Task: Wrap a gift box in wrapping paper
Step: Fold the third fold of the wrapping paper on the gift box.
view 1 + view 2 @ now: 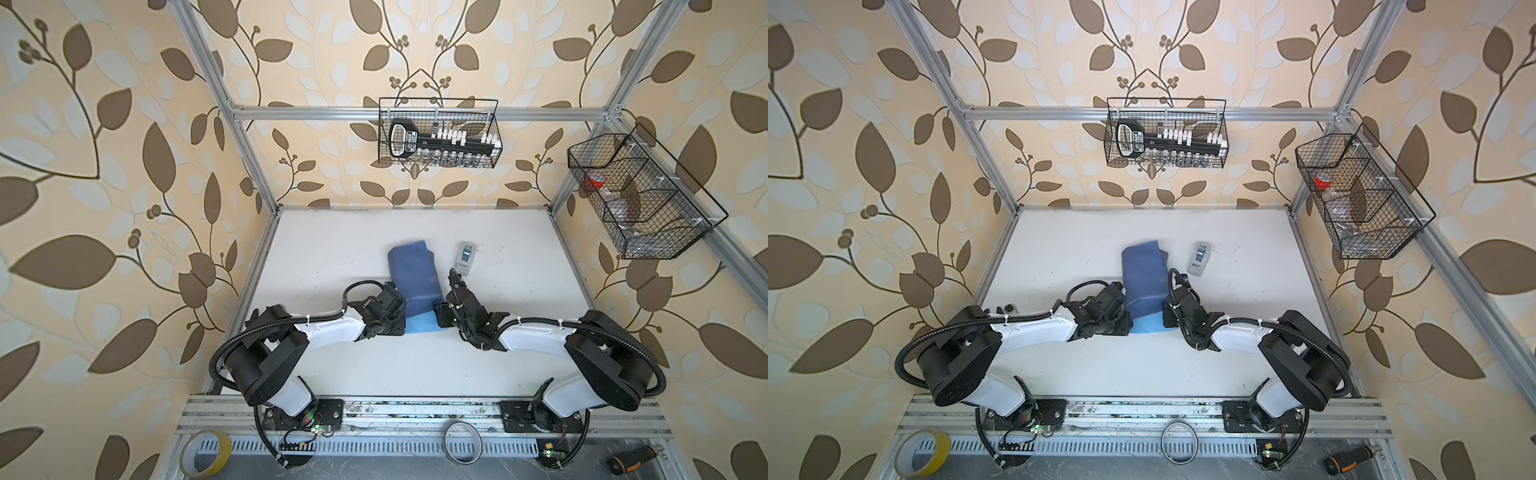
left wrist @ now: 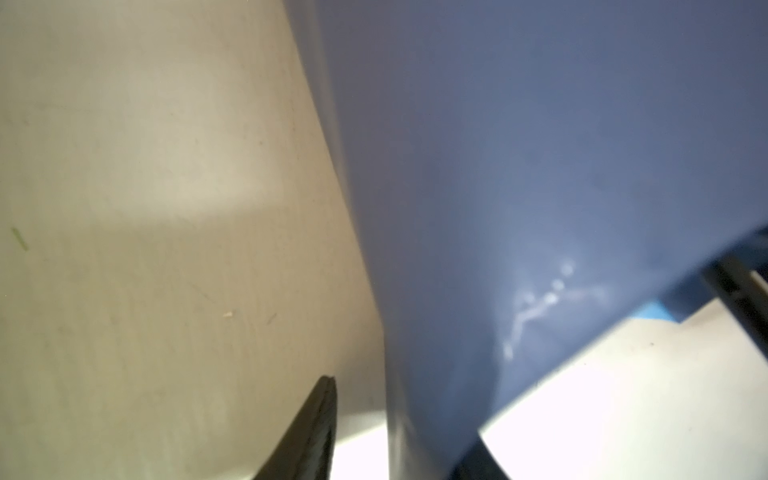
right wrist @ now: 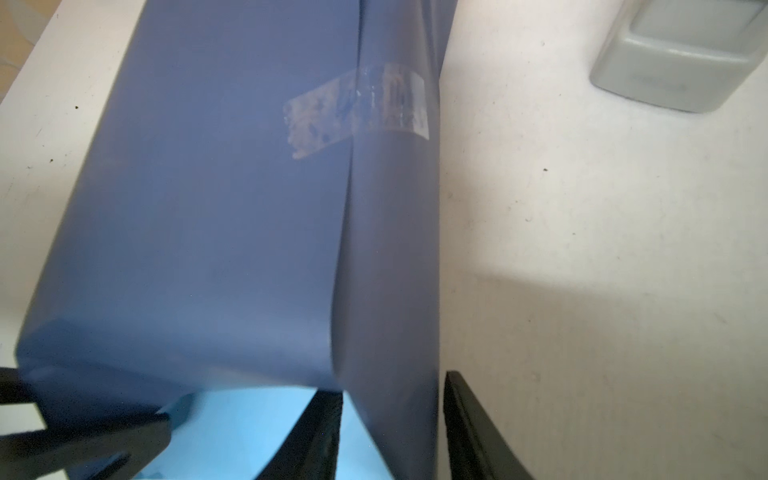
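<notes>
The wrapping paper [image 1: 413,274] [image 1: 1144,274] lies mid-table, rolled into a slate-blue sleeve, and its light blue inner face [image 1: 422,324] shows at the near end. A strip of clear tape [image 3: 361,108] crosses the seam. The gift box is hidden. My left gripper [image 1: 402,308] [image 2: 403,419] stands at the sleeve's near left corner, open; one finger [image 2: 316,428] is clear of the paper wall [image 2: 540,166], which runs between the two. At the near right corner my right gripper [image 1: 440,309] [image 3: 390,386] is open, its fingers [image 3: 469,428] straddling the paper's side fold [image 3: 390,291].
A grey-white tape dispenser [image 1: 466,257] [image 3: 681,54] sits just right of the paper's far end. Wire baskets hang on the back wall [image 1: 438,133] and on the right post [image 1: 640,195]. A yellow tape roll [image 1: 205,453], a clear ring [image 1: 462,444] and a screwdriver [image 1: 631,457] lie by the front rail.
</notes>
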{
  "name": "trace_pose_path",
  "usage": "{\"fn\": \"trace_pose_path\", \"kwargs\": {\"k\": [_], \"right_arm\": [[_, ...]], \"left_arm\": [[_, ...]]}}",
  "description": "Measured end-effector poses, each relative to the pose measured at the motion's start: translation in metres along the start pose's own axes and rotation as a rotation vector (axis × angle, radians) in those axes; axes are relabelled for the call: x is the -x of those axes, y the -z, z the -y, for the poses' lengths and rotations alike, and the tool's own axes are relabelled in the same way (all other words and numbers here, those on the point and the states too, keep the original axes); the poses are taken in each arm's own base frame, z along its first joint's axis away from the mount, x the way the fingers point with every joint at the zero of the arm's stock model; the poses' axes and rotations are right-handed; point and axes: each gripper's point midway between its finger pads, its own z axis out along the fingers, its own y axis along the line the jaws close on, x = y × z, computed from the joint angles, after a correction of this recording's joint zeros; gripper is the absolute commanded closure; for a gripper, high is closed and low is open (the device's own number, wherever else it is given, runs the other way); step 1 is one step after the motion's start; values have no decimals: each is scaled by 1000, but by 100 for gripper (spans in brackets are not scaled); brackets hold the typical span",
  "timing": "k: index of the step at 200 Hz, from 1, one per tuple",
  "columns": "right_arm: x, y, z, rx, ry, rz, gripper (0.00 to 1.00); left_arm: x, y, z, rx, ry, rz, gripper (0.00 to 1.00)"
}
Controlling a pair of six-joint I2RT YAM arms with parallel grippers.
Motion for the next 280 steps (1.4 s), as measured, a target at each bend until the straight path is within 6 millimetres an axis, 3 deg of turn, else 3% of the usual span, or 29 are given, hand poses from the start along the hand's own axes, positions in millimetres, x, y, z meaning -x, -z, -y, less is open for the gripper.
{"fn": "trace_pose_path", "kwargs": {"k": [34,98,145,221,280], "right_arm": [[-5,0,3,-7,3,-11,58],[-7,1,3,-2,4,-18,58],[-7,1,3,-1,6,-20,58],[-12,-2,6,-10,15,-33,57],[-11,-3,9,-17,17,-33,55]], "left_arm": [[-1,0,2,-9,5,-6,85],[1,-6,2,0,2,-12,89],[3,-11,4,5,-7,-12,100],[5,-14,5,4,-7,-10,100],[12,-13,7,8,-12,18,57]]}}
